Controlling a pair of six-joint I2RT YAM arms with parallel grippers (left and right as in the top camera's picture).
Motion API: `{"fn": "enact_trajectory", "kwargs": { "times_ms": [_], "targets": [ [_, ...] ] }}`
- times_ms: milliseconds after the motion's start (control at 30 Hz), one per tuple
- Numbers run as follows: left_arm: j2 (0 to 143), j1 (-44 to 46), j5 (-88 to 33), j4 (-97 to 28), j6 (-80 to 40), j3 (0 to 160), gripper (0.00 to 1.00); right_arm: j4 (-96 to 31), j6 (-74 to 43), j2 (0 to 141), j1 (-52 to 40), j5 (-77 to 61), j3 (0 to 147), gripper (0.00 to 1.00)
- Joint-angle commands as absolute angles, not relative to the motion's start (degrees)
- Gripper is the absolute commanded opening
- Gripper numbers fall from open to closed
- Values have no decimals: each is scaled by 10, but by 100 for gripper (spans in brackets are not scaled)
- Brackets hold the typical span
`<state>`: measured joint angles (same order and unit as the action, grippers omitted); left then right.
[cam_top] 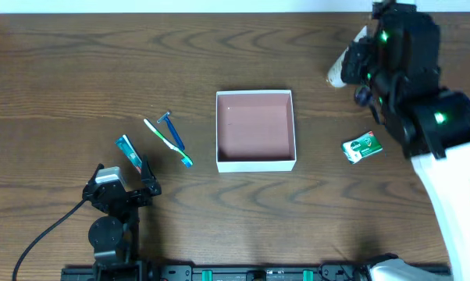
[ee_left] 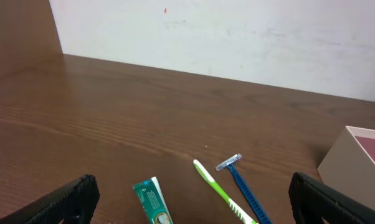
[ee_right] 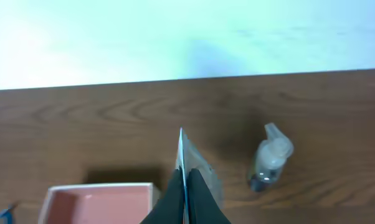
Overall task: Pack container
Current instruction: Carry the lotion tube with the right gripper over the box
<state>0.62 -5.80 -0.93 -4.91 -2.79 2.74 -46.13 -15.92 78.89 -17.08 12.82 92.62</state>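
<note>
The container [cam_top: 255,162], a shallow white-walled square box with a pinkish inside, sits mid-table and holds nothing; its corner also shows in the left wrist view [ee_left: 356,155] and the right wrist view [ee_right: 100,188]. My right gripper [ee_right: 186,186] is shut on the flat end of a white squeeze tube, seen edge-on above the table just right of the container. In the overhead view the arm hides those jaws. My left gripper [cam_top: 124,186] stands wide open near the front edge, nothing between its fingers [ee_left: 69,199].
A green toothpaste tube [cam_top: 129,152], a green toothbrush [cam_top: 169,142] and a blue razor [cam_top: 173,131] lie left of the container. A small clear bottle [ee_right: 268,158] stands at the back right. A green-and-white carton [cam_top: 362,147] rests right of the container.
</note>
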Motion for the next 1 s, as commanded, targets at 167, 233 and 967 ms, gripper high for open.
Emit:
{"fn": "enact_trajectory", "kwargs": {
  "times_ms": [167, 233, 967],
  "targets": [
    [4, -60, -10, -59, -27, 11, 98, -460, -224, 801, -265, 114, 935, 2],
    [4, -60, -10, -59, -27, 11, 98, -457, -244, 816, -285, 119, 935, 2],
    [4, -60, -10, -59, -27, 11, 98, -389, -354, 1003, -417, 195, 935, 1]
  ]
}}
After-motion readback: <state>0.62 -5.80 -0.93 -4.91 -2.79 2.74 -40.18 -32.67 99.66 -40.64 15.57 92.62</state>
